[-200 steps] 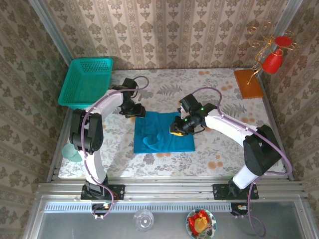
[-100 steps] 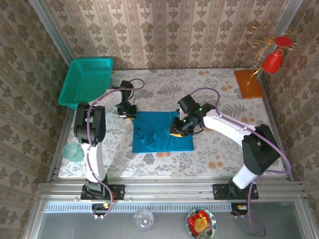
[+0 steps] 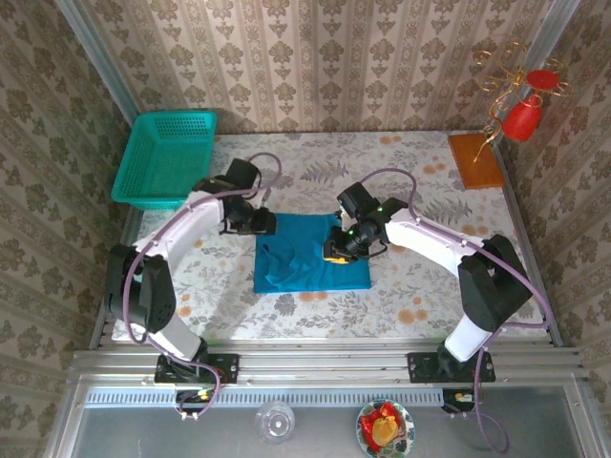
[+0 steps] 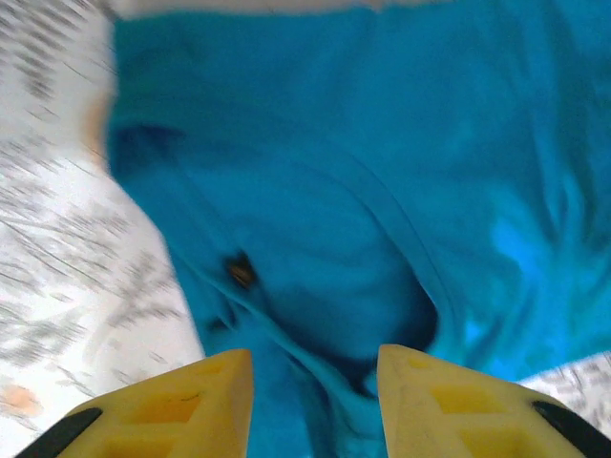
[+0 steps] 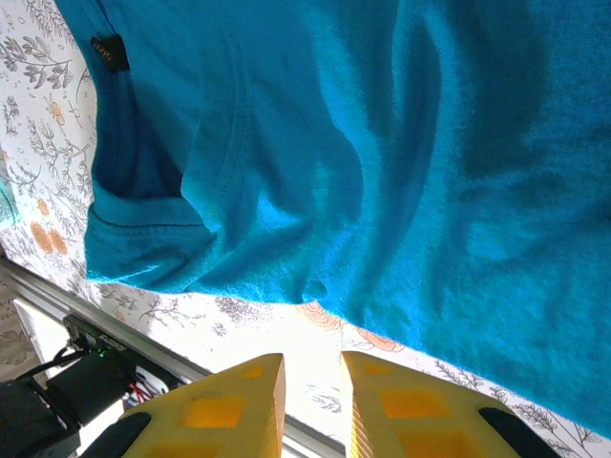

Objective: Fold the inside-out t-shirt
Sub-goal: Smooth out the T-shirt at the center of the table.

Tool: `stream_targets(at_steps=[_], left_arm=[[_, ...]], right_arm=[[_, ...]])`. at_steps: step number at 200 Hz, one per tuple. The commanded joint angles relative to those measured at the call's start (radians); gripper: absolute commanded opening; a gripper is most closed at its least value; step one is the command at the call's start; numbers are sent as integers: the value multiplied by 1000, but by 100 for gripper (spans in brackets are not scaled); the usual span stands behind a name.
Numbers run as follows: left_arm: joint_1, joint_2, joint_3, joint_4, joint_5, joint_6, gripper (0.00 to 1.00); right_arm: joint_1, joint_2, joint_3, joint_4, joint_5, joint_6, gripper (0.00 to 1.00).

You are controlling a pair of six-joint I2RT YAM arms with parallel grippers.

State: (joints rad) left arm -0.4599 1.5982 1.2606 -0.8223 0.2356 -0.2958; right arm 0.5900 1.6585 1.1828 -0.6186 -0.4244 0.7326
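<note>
The inside-out t-shirt (image 3: 305, 262) lies as a rumpled teal-blue square on the flowered tablecloth, mid-table. My left gripper (image 3: 260, 224) hovers over its upper-left corner. In the left wrist view the shirt (image 4: 382, 143) has folds and a small dark tag (image 4: 241, 272), and my left gripper (image 4: 315, 382) is open, its yellow jaws apart above a ridge of cloth. My right gripper (image 3: 334, 253) hangs over the shirt's right half. In the right wrist view the shirt (image 5: 401, 143) shows its neck label (image 5: 107, 50); my right gripper (image 5: 313, 382) stands narrowly open over bare tablecloth, holding nothing.
A turquoise-green mesh basket (image 3: 167, 153) sits at the table's back left corner. An orange-brown board (image 3: 474, 159) and a stand with red ornaments (image 3: 523, 105) occupy the back right. Below the front rail are a glass (image 3: 275, 421) and a plate of food (image 3: 385, 426).
My left gripper drew back left off the shirt's corner, then came right again over it, its elbow swinging outward. The shirt's left side lies a little flatter. The right arm barely moved.
</note>
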Motion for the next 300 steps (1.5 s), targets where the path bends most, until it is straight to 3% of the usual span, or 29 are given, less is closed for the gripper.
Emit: stream_targets(at_steps=[1, 34, 79, 110, 151, 193, 224, 251, 300], left_arm=[[-50, -14, -88, -25, 75, -58, 41], [-109, 4, -180, 19, 48, -101, 38], [-126, -20, -280, -20, -167, -165, 16], [-126, -24, -355, 6, -155, -196, 15], [-121, -66, -352, -15, -231, -219, 28], [18, -212, -382, 125, -65, -235, 35], [82, -146, -367, 206, 126, -221, 32], [80, -80, -358, 198, 131, -193, 31], [81, -35, -362, 158, -15, -158, 31]], right_arm=[[5, 22, 40, -35, 9, -21, 23], [6, 40, 62, -47, 0, -31, 23], [6, 53, 58, -55, 21, -46, 23], [4, 82, 44, -46, 69, -45, 22], [-14, 100, 28, -75, 137, -61, 21], [-33, 36, 3, -72, 142, -62, 22], [-38, 23, 7, -78, 138, -67, 22], [-39, 27, 8, -78, 138, -70, 22], [-45, 77, 6, -91, 137, -94, 23]])
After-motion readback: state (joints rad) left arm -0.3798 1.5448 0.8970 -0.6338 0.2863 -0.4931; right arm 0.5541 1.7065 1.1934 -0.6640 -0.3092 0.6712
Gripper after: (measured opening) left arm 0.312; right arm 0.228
